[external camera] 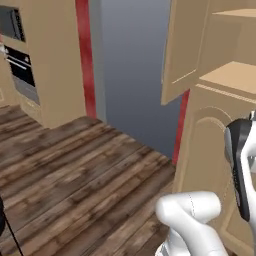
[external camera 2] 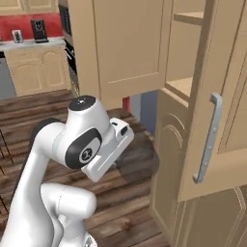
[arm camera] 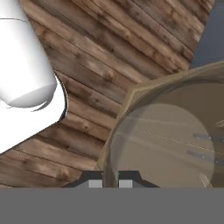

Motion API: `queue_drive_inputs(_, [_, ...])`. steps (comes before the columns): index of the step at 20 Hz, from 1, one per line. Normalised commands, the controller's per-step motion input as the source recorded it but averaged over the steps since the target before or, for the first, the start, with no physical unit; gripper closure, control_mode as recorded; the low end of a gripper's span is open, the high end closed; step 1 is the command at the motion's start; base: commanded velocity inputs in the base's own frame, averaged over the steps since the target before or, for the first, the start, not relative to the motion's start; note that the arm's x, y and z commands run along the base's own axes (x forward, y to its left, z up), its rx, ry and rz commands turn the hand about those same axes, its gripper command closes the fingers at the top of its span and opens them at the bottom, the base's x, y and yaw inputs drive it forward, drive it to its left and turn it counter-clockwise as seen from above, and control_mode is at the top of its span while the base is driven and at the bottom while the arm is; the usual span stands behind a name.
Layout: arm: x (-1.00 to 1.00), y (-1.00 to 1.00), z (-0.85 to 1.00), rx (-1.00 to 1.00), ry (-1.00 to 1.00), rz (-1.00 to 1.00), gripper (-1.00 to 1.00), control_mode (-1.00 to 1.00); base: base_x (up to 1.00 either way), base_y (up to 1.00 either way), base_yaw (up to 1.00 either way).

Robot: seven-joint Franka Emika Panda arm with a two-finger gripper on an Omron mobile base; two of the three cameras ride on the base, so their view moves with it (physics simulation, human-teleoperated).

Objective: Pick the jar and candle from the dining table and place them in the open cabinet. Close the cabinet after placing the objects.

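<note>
Over the wooden floor [arm camera: 87, 57], your gripper [arm camera: 110, 181] clamps the jar [arm camera: 170, 140] at lower right; shelving it in the open cabinet [external camera 2: 193, 87], the candle and door-closing remain.

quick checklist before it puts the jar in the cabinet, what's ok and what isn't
1. Jar held in the tool: ok, the glass sits right at the shut finger tips in the hand view.
2. Cabinet doors open: ok, both upper doors stand swung out.
3. Shelf free for the jar: ok on the part seen; the back is hidden.
4. Tool raised to shelf height: not ok, the hand view looks down at the wooden floor.
5. Candle placed: cannot tell.
</note>
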Motion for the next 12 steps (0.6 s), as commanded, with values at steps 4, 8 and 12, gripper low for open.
queue_drive_inputs(4, [0.0,0.0,0.0,0.0,0.0,0.0,1.0,1.0,0.5,0.33,-0.53])
queue_drive_inputs(8, [0.0,0.0,0.0,0.0,0.0,0.0,1.0,1.0,0.08,0.21,-0.57])
queue_drive_inputs(12, [0.0,0.0,0.0,0.0,0.0,0.0,1.0,1.0,0.01,0.21,-0.59])
